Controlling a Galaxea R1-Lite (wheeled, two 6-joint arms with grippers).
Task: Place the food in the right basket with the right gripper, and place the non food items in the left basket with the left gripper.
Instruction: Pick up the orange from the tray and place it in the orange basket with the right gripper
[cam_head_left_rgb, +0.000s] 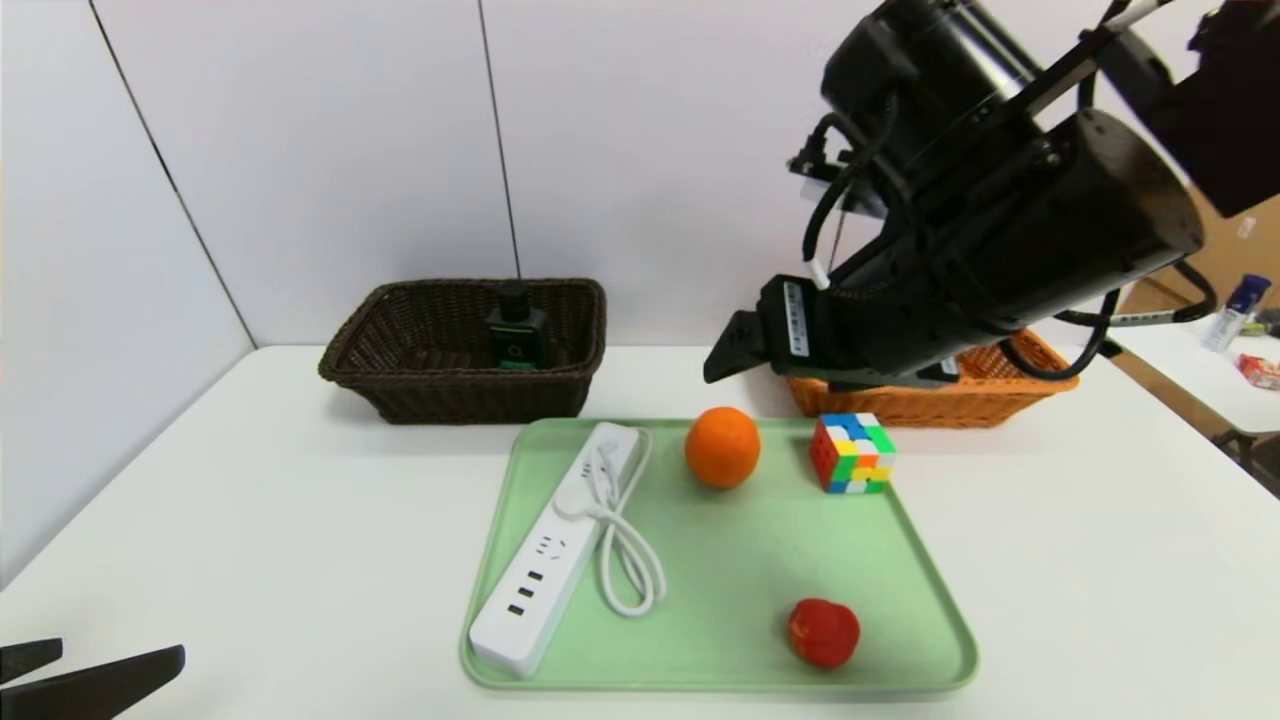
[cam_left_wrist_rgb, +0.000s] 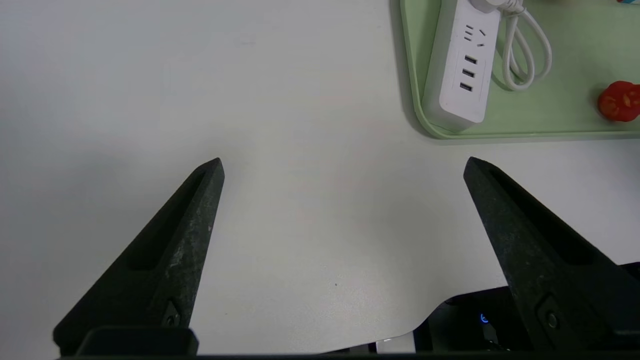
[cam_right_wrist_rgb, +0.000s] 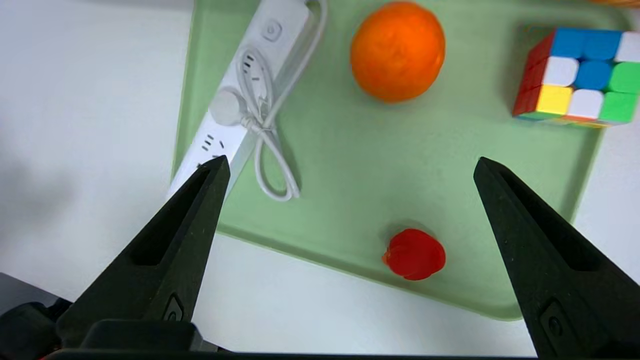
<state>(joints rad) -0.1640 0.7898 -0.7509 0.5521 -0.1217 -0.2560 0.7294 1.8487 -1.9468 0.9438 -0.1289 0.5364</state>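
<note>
A green tray holds a white power strip with its coiled cord, an orange, a colourful puzzle cube and a small red fruit. My right gripper is open and empty. It hangs high above the tray's near part, with the red fruit below between its fingers and the orange and cube farther off. My left gripper is open and empty over bare table near the front left, apart from the power strip.
A dark brown basket at the back left holds a black and green item. An orange basket at the back right is mostly hidden by my right arm. A side table with a bottle stands far right.
</note>
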